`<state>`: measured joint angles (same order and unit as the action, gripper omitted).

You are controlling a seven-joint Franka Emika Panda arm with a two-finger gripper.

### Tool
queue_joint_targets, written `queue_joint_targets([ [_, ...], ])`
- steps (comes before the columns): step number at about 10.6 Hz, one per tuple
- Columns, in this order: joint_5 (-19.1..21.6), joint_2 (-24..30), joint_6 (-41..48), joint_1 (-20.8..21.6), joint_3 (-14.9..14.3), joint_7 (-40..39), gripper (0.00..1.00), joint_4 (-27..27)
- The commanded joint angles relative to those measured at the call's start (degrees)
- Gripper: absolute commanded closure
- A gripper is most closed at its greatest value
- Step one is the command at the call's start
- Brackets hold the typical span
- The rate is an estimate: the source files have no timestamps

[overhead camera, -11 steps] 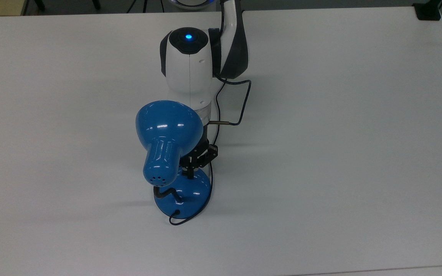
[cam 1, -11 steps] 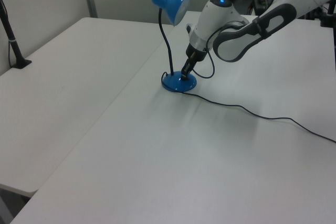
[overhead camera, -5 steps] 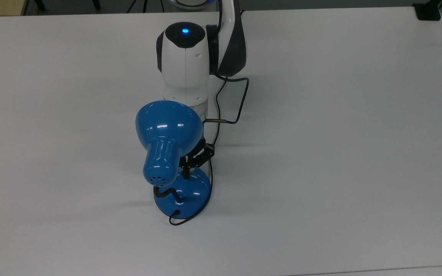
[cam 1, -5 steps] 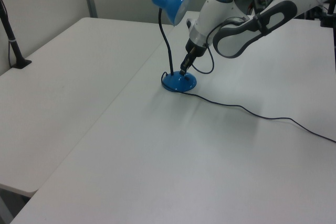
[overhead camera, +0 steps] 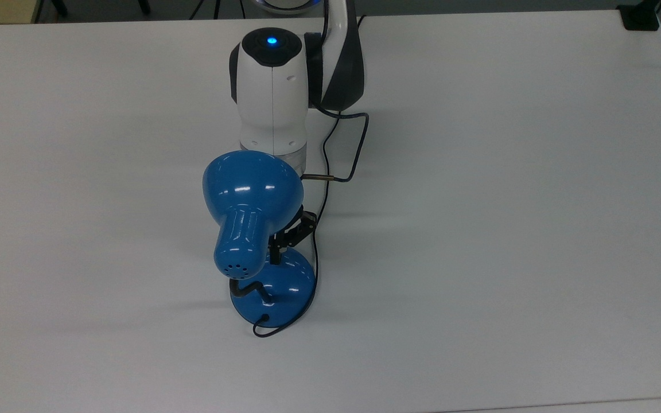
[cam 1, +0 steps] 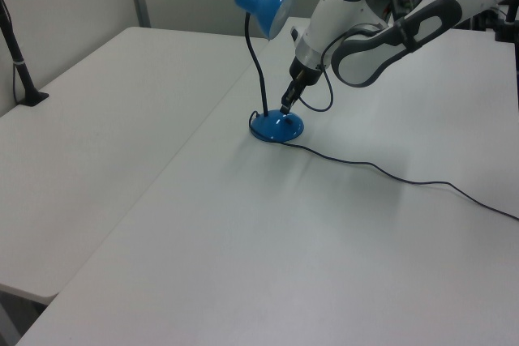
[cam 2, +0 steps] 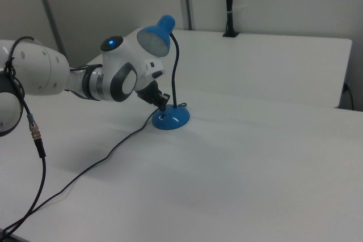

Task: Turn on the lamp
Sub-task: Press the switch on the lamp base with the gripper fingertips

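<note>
The lamp has a glossy blue bell shade (overhead camera: pixel 250 195) (cam 1: pixel 263 2) (cam 2: pixel 156 35) on a bent black gooseneck (cam 1: pixel 255 62) (cam 2: pixel 174 66). Its round blue base (overhead camera: pixel 287 287) (cam 1: pixel 276 128) (cam 2: pixel 171 120) stands on the white table. My gripper (overhead camera: pixel 275 257) (cam 1: pixel 285 108) (cam 2: pixel 163 106) is shut, with nothing held. It points down at the base's edge nearest the arm and hovers just above it. In the top view the shade hides much of the gripper's body. No glow falls from the shade onto the table.
The lamp's thin black cord (cam 1: pixel 389 172) (cam 2: pixel 85 174) trails across the table toward the left view's right. A looped cable (overhead camera: pixel 359 149) hangs off my wrist. A black post is clamped at a table edge (cam 1: pixel 20 62) (cam 2: pixel 228 4). Open tabletop lies all around the lamp.
The arm has drawn back toward the top view's top. The gripper tip, which was down on the base, has lifted off it. The lamp has not moved.
</note>
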<state>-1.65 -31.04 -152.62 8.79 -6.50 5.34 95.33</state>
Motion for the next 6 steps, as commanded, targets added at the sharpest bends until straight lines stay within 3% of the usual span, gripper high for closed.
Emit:
queue_joint_targets([
  [1,-0.46,0.37,-0.75,0.79,-0.62,0.72,1.0,1.61],
  [6,-0.54,-1.3,-1.02,0.79,-0.62,0.72,1.0,1.27],
])
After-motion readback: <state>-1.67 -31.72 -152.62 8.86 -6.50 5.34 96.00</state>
